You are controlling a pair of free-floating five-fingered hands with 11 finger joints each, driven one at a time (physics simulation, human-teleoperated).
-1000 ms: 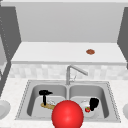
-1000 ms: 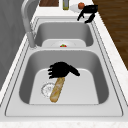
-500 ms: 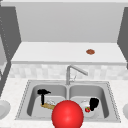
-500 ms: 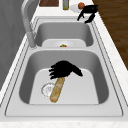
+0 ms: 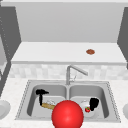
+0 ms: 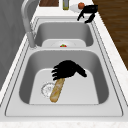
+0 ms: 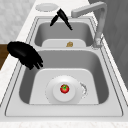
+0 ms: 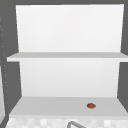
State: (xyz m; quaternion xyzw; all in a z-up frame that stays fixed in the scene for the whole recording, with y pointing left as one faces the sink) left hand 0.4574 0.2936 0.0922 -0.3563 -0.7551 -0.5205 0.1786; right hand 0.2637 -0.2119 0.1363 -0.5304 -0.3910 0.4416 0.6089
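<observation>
Left hand [image 6: 67,70] hovers high above the left basin of the double stainless-steel sink [image 6: 110,82], palm down, directly over the upper end of the golden-brown baguette-shaped bread loaf [image 6: 57,90]. Fingers point downward well above that end of the loaf; no contact is made. In the front view the same hand [image 5: 40,93] stands at the back left of that basin with the loaf [image 5: 48,106] running to the right from below its fingertips. The loaf lies flat on the basin floor, its lower end beside the round metal drain [image 6: 47,88].

Right hand [image 7: 25,54] hangs above the front rim of the right basin, fingers relaxed and pointing down, holding nothing. Below and apart from it, a round white plate [image 7: 63,96] rests on the basin floor with a small red tomato-like fruit [image 7: 64,88] at its centre.

The grey curved faucet [image 5: 74,72] rises between the basins. A large red sphere [image 5: 67,114] sits at the front edge of the sink in the front view. A small brown disc [image 8: 91,105] lies on the lower white shelf [image 8: 50,106].
</observation>
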